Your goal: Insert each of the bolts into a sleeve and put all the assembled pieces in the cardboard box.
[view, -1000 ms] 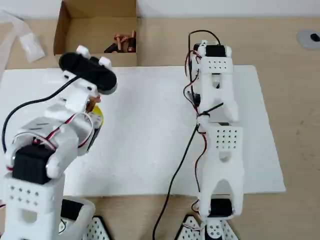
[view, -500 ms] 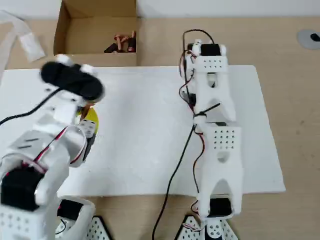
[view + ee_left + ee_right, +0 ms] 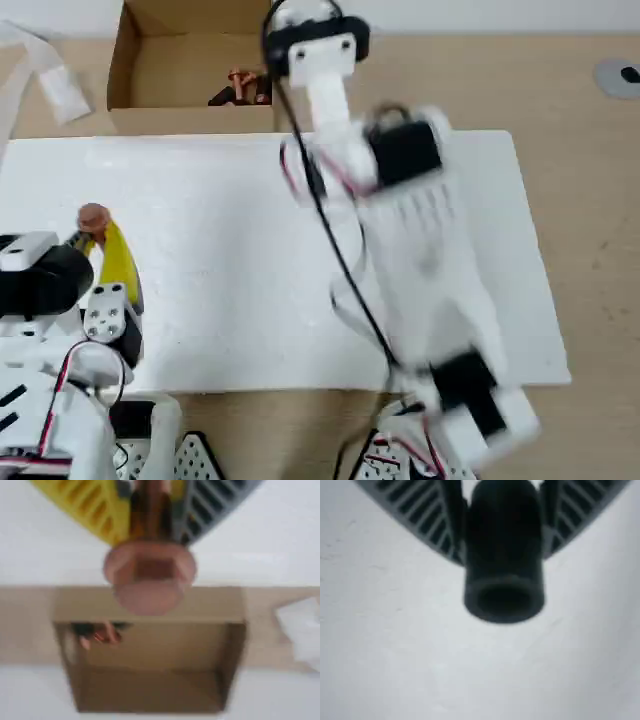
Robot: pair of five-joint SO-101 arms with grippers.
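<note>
My left gripper (image 3: 100, 232) is at the near left of the white mat (image 3: 230, 260), shut on a copper bolt (image 3: 93, 215) whose round head points away from the arm. In the left wrist view the bolt (image 3: 149, 575) sits between a yellow and a grey finger, with the cardboard box (image 3: 150, 680) beyond it. My right gripper (image 3: 504, 555) is shut on a black sleeve (image 3: 504, 565), its open bore facing out over the mat. The right arm (image 3: 400, 200) stretches blurred across the mat's middle. The box (image 3: 150, 70) holds assembled pieces (image 3: 243, 88).
Crumpled clear wrapping (image 3: 40, 75) lies at the far left beside the box. A grey disc (image 3: 618, 75) sits on the wooden table at the far right. A black cable (image 3: 340, 270) trails along the right arm.
The left arm drew back to the near left with the bolt, now pointing it outward. The right arm rose off the mat and swung left and toward the box side.
</note>
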